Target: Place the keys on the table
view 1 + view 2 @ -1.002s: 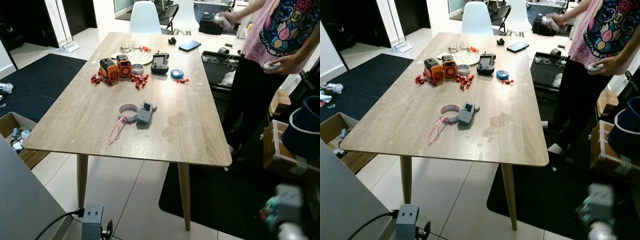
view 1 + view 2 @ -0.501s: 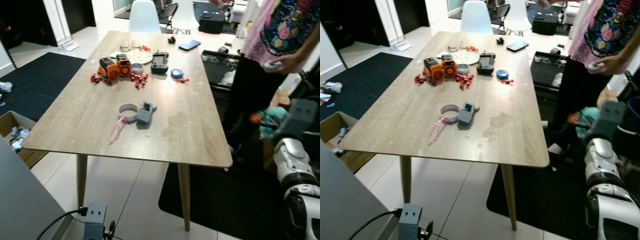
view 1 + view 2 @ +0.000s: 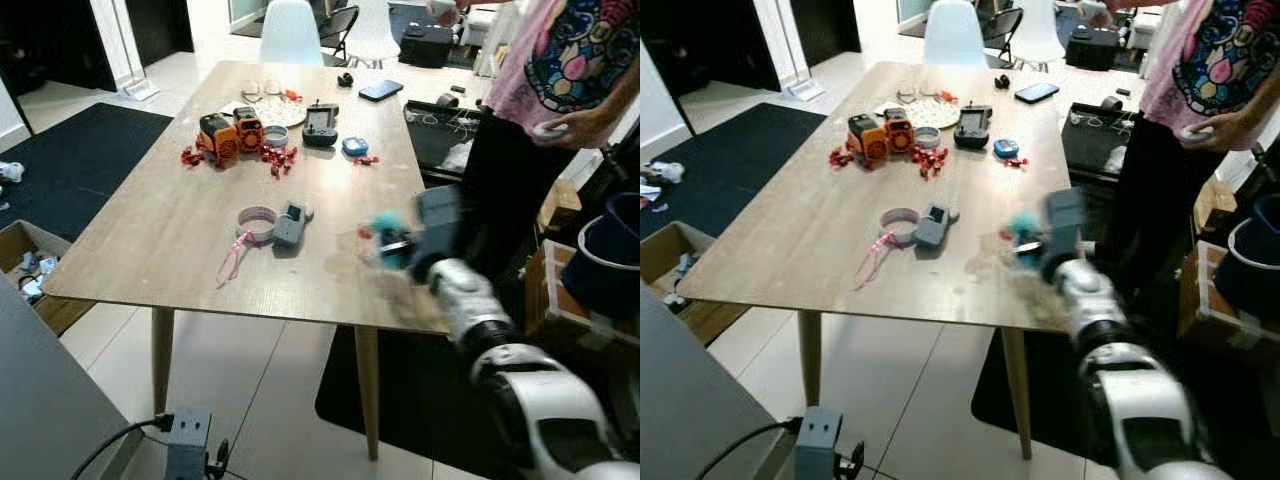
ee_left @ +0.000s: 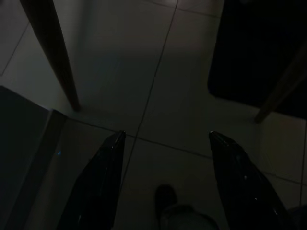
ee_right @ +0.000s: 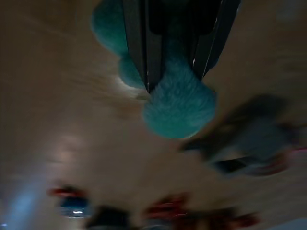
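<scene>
Teal fluffy keys clamped in right end effector, above table.

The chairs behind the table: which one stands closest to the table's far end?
The white chair on the left; its back rises right at the table edge, while the other white chair stands farther back.

Bright, even daylight on the pale wooden surface; the silver right arm smears with motion blur, the left wrist view sits very dim, the right wrist view soft.
</scene>
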`<state>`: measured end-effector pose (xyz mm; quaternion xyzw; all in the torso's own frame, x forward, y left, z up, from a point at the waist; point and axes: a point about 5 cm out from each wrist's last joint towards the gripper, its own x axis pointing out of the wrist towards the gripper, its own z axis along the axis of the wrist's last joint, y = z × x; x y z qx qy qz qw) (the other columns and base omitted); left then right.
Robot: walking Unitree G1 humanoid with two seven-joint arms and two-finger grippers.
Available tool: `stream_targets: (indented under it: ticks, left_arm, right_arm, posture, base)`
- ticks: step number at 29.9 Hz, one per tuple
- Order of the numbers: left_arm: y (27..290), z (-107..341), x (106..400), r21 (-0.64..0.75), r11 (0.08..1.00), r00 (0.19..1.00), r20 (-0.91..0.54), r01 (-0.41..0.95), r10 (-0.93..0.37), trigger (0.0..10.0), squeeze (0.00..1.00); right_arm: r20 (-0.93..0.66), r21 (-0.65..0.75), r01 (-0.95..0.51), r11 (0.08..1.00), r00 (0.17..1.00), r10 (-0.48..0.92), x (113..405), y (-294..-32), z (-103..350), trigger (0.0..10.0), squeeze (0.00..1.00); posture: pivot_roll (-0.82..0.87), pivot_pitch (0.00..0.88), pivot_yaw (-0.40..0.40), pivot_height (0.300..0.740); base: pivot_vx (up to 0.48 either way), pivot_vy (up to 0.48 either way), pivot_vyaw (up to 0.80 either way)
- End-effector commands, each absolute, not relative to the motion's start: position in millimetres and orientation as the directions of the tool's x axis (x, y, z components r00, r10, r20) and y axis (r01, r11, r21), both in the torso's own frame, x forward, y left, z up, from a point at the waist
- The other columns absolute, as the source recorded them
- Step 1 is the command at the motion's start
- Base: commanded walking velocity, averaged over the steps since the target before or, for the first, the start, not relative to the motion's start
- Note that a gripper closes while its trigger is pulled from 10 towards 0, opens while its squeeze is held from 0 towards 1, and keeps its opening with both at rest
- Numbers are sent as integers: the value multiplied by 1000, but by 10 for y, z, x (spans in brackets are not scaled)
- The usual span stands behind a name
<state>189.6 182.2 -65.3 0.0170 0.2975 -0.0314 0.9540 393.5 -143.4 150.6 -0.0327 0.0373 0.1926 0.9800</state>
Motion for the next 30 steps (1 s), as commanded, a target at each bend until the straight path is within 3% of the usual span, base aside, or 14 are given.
stream_targets:
  ticks: [1,12,13,14,15,19,20,21,22,30]
  left_arm:
    - [1890,-698,1804,22,998,803,-595,55,-31,10000,0]
    - [1874,-708,1794,16,998,799,-600,63,-41,10000,0]
    - [1871,-707,1796,15,998,799,-600,64,-42,10000,0]
    - [1871,-707,1796,15,998,799,-600,64,-42,10000,0]
    - [1869,-706,1798,15,998,799,-599,63,-42,10000,0]
    - [1865,-706,1800,14,998,800,-599,62,-41,10000,0]
    - [1864,-706,1800,14,998,800,-598,61,-41,10000,0]
    - [1864,-706,1800,14,998,800,-598,61,-41,10000,0]
    - [1864,-707,1798,14,998,800,-598,60,-40,10000,0]
    - [1870,-714,1777,14,998,799,-600,58,-38,10000,0]
  right_arm:
    - [-85,-73,-392,917,918,386,3934,-1443,1520,10000,0]
    - [-52,-39,-403,914,914,401,3929,-1442,1547,10000,0]
    - [-47,-26,-412,911,911,410,3929,-1434,1553,10000,337]
    - [-47,-26,-412,911,911,410,3929,-1434,1553,10000,337]
    - [-42,-20,-412,911,911,411,3932,-1430,1563,10000,1000]
    - [-18,-38,-384,922,923,384,3946,-1439,1605,10000,1000]
    - [-2,-55,-363,930,932,364,3953,-1453,1632,10000,937]
    - [-2,-55,-363,930,932,364,3953,-1453,1632,10000,937]
    - [31,-53,-339,939,939,341,3964,-1476,1680,10000,0]
    - [143,32,-274,961,953,267,3997,-1639,1873,10000,0]
  posture:
    - [80,42,-31,740]
    - [67,45,-26,740]
    - [67,45,-26,740]
    - [67,45,-26,740]
    - [68,45,-27,740]
    - [68,47,-28,740]
    - [68,47,-29,740]
    - [68,47,-29,740]
    - [70,48,-29,740]
    - [68,51,-29,740]
  base:
    - [0,0,0]
    - [0,0,0]
    - [0,0,0]
    - [0,0,0]
    - [0,0,0]
    - [0,0,0]
    - [0,0,0]
    - [0,0,0]
    - [0,0,0]
    - [0,0,0]
